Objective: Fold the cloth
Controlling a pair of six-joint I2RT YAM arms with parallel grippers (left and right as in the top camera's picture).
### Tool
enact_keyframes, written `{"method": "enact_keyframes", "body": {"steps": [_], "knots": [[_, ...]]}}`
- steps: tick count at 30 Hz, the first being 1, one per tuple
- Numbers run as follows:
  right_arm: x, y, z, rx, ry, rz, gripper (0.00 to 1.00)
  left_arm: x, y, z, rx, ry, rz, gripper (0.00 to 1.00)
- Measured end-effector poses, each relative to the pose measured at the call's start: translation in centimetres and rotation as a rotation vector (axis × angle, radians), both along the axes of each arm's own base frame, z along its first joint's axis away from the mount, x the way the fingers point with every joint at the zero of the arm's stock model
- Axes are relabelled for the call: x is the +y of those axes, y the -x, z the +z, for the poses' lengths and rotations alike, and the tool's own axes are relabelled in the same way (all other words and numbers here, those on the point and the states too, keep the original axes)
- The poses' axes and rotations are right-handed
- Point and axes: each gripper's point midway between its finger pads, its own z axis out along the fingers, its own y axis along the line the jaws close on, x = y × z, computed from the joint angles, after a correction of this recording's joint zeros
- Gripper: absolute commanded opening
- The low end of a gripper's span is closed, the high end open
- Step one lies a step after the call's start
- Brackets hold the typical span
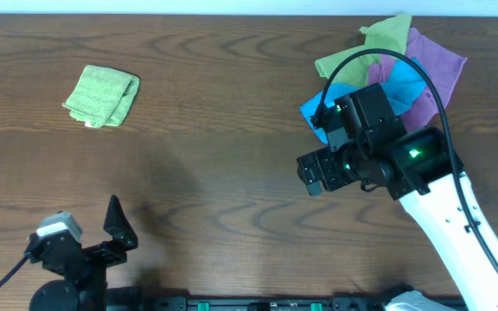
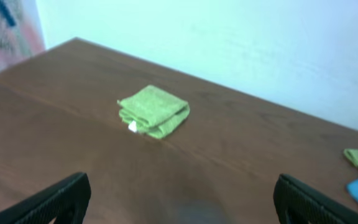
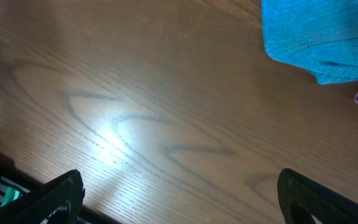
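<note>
No text, label or number can be read on anything here.

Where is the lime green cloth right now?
The cloth lies folded at the overhead view's upper left, on the robot's left side, far from the cloth pile at upper right.

overhead: top-down, whole table (image 1: 232, 130) | left wrist: low, shares cloth (image 2: 154, 111) | right wrist: close, downward

Cloths: four. One lime-green cloth (image 1: 102, 95) alone; pile holds one olive-green cloth (image 1: 386, 33), one blue cloth (image 1: 405, 82), one purple cloth (image 1: 439, 60). End effectors: two, left end effector (image 2: 182, 199), right end effector (image 3: 179, 196). Desk (image 1: 232, 130): one.
</note>
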Motion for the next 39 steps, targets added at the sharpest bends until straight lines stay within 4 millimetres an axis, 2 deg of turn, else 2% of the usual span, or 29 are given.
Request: {"method": "enact_keyframes", "body": {"steps": [11, 17, 20, 27, 31, 39], "knots": [[0.0, 0.0, 0.0, 0.0, 0.0, 0.0, 0.99, -0.2, -1.6, -6.4, 0.173, -0.305, -0.113, 0.95], [0.0, 0.0, 0.0, 0.0, 0.001, 0.0, 0.99, -0.2, -2.2, -11.8, 0.297, -0.329, -0.149, 0.95], [0.0, 0.0, 0.0, 0.0, 0.001, 0.0, 0.99, -0.2, -2.4, -13.5, 0.33, -0.327, -0.157, 0.95], [0.0, 0.0, 0.0, 0.0, 0.0, 0.0, 0.99, -0.2, -2.4, -15.5, 0.368, -0.317, -0.162, 0.95], [0.0, 0.0, 0.0, 0.0, 0.0, 0.0, 0.99, -0.2, -2.3, -17.3, 0.408, -0.3, -0.165, 0.95], [0.0, 0.0, 0.0, 0.0, 0.001, 0.0, 0.99, -0.2, -2.3, -17.3, 0.403, -0.287, -0.158, 0.95]]}}
